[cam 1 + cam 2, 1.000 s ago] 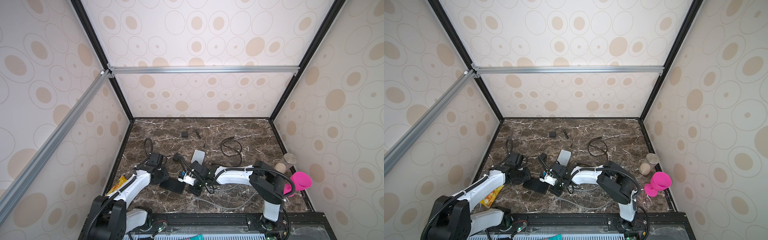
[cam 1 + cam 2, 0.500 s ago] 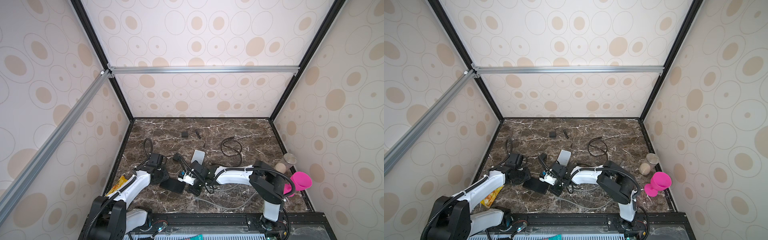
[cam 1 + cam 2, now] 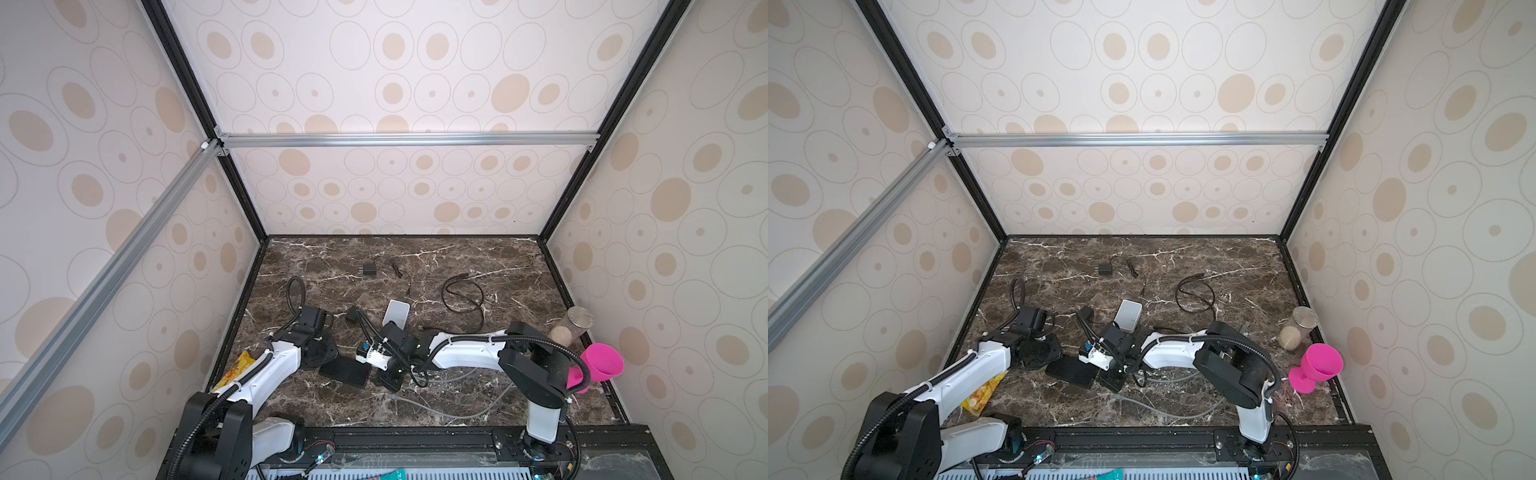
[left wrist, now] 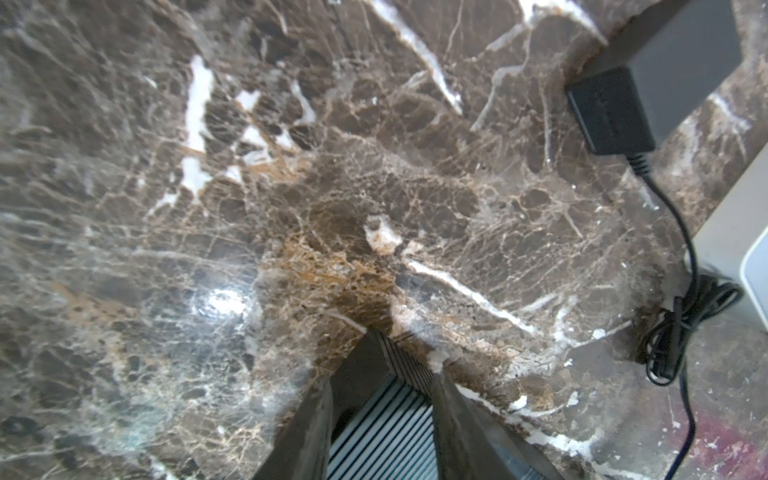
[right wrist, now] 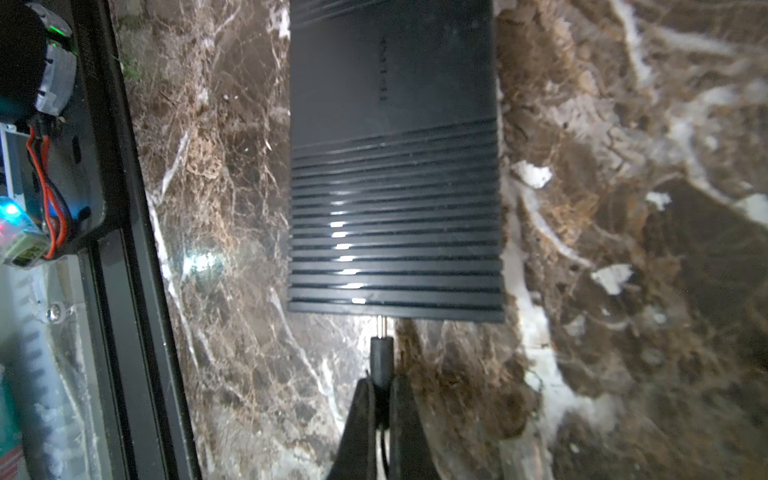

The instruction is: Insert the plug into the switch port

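Though nothing moved, the right claw (image 5: 381, 384) keeps the plug (image 5: 381, 353) at the switch (image 5: 395, 187).

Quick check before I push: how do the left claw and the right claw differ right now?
The left claw grips the wide ribbed switch with its jaws well apart. The right claw pinches the thin plug with its jaws nearly together. The left claw holds the switch near a corner. The right claw holds the plug by its rear, metal tip at the switch's edge. Both sit low over the marble table, each gripping something.
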Robot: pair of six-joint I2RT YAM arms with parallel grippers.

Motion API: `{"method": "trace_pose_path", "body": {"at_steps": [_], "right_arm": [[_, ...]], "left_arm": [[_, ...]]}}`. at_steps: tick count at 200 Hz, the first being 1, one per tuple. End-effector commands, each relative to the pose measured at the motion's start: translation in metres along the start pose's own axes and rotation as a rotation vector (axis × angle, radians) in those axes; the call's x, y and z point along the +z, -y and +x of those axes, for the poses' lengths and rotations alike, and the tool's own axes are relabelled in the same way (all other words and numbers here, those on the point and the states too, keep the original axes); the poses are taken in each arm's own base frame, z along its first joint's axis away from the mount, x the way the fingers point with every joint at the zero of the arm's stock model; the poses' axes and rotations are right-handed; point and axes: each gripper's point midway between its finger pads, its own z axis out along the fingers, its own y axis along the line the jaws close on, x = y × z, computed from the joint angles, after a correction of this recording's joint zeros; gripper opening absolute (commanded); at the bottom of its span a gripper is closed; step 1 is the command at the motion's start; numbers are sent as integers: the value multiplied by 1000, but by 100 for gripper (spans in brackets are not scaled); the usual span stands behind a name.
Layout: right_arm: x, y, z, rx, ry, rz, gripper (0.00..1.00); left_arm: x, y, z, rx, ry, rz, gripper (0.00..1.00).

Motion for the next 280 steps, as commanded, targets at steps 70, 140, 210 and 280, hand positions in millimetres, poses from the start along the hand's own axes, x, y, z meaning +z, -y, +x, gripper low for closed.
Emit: {"method": "trace_pose_path", "body": {"at_steps": [70, 140, 210, 280], "right_arm": [[-10, -4, -19, -26, 76, 13, 0], [-15, -7, -18, -35, 85, 4, 0], [-6, -3, -15, -13, 60, 12, 0], [0, -1, -25, -46, 57, 11, 0]], "left_arm": [[1, -8, 7, -16, -22, -26, 40], [0, -10, 7, -19, -21, -32, 41], [0, -9, 9, -25, -25, -24, 41], [11, -8, 30, -56, -69, 39, 39]]}}
